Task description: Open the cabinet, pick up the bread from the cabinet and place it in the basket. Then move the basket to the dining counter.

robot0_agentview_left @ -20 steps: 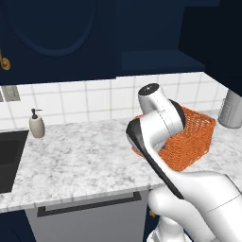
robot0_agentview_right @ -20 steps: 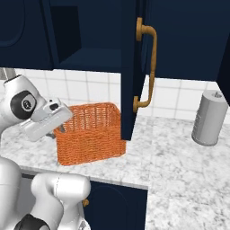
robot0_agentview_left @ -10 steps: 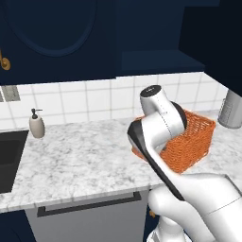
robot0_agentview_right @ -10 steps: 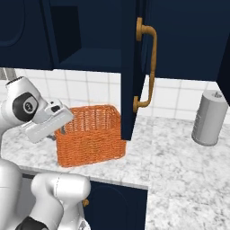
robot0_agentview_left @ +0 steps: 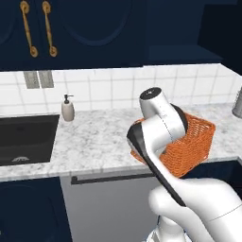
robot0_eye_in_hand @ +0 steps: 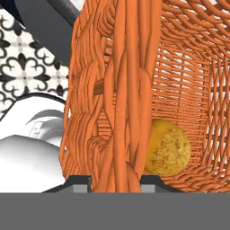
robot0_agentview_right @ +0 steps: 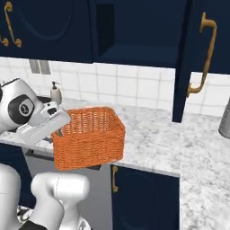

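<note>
I have the gripper [robot0_eye_in_hand: 114,179] closed on the wall of the basket [robot0_agentview_right: 90,134], the two tips sitting either side of the woven rim strands in the hand view, one outside the wall and one inside. The basket is held up off the marble worktop [robot0_agentview_left: 94,137], out past its front edge, below the cabinet [robot0_agentview_right: 134,27], whose door [robot0_agentview_right: 197,49] stands swung out. The bread [robot0_eye_in_hand: 167,148] lies inside the basket on its floor, close to the wall I am gripping. I judge the basket light and fairly stiff, but the weave will flex a little under a one-sided pinch, so it will probably hang tilted when carried and the bun, being round and loose, could roll across the bottom; the upright sides should keep it in. The thick bundled rim strands look like the soundest place to hold, and that is where I am. The hand view gives me the bun and the exact bite on the rim; the right base view gives the basket's whole outline, the open cabinet shelf and the brass handle [robot0_agentview_right: 204,56]; the left base view adds the sink [robot0_agentview_left: 26,137] and soap bottle [robot0_agentview_left: 68,108], with my arm covering much of the basket.
</note>
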